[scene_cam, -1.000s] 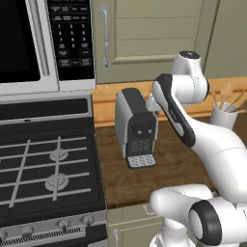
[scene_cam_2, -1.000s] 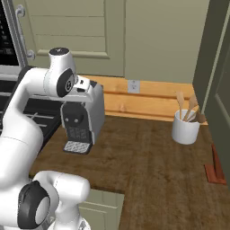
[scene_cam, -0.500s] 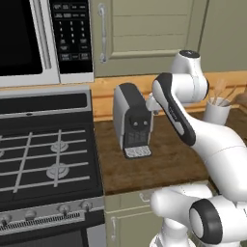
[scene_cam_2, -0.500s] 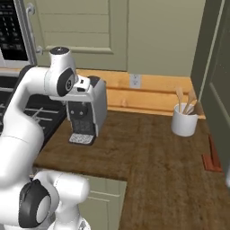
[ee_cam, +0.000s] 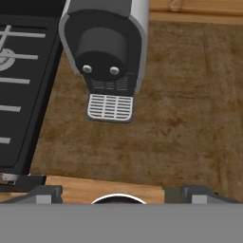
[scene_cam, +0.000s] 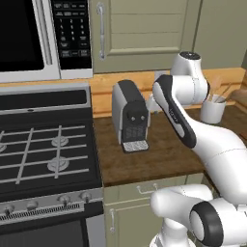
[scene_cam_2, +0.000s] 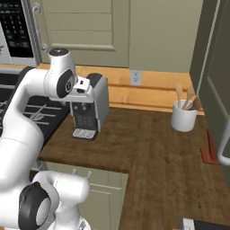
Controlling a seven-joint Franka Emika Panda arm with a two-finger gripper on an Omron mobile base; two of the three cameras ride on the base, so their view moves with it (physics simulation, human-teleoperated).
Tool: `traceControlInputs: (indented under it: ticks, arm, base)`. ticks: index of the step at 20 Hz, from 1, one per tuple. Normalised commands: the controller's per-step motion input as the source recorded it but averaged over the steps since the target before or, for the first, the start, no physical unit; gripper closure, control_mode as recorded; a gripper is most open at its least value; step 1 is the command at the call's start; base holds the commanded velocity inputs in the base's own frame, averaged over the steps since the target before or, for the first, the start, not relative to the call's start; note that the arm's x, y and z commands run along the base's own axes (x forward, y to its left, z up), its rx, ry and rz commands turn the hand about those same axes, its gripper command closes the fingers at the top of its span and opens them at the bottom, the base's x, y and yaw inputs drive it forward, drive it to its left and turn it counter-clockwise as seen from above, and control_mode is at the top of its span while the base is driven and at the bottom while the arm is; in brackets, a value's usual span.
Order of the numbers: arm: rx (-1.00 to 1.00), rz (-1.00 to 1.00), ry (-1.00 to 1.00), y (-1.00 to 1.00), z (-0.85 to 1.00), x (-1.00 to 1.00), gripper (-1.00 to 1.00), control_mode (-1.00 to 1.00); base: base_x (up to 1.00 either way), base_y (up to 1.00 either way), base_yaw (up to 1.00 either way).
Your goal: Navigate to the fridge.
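Close under the arm, the gripper (ee_cam: 121, 193) hangs just in front of the wooden counter (scene_cam_2: 148, 152), its dark fingertips (ee_cam: 45, 192) spread wide with nothing between them. It looks down on the coffee machine (ee_cam: 107, 42) beside the stove (scene_cam: 43, 149). Further right stands a white cup (scene_cam_2: 184, 119) of utensils. Beyond it, at the right edge of the right base view, rises a green cabinet; the fridge is out of view, well apart from the gripper. I'd judge it heavy, rigid and fixed in place, something to drive up to, not lift. Its handle would be the place to grip.
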Motion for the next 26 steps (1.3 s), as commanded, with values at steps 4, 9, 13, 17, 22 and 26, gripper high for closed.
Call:
traceControlInputs:
  ticks: [4, 9, 13, 17, 22, 26]
  arm:
    - [0.0, 0.0, 0.0, 0.0, 0.0, 0.0, -1.0, 1.0]
    - [0.0, 0.0, 0.0, 0.0, 0.0, 0.0, -1.0, 1.0]
    - [0.0, 0.0, 0.0, 0.0, 0.0, 0.0, -1.0, 1.0]
    - [0.0, 0.0, 0.0, 0.0, 0.0, 0.0, -1.0, 1.0]
    - [0.0, 0.0, 0.0, 0.0, 0.0, 0.0, -1.0, 1.0]
    - [0.0, 0.0, 0.0, 0.0, 0.0, 0.0, -1.0, 1.0]
  base:
    - [-0.23, 0.72, 0.0]
    - [-0.26, 0.94, 0.0]
    - [-0.22, 1.0, 0.0]
    - [-0.18, 1.0, 0.0]
    - [-0.19, 1.0, 0.0]
    - [-0.24, 1.0, 0.0]
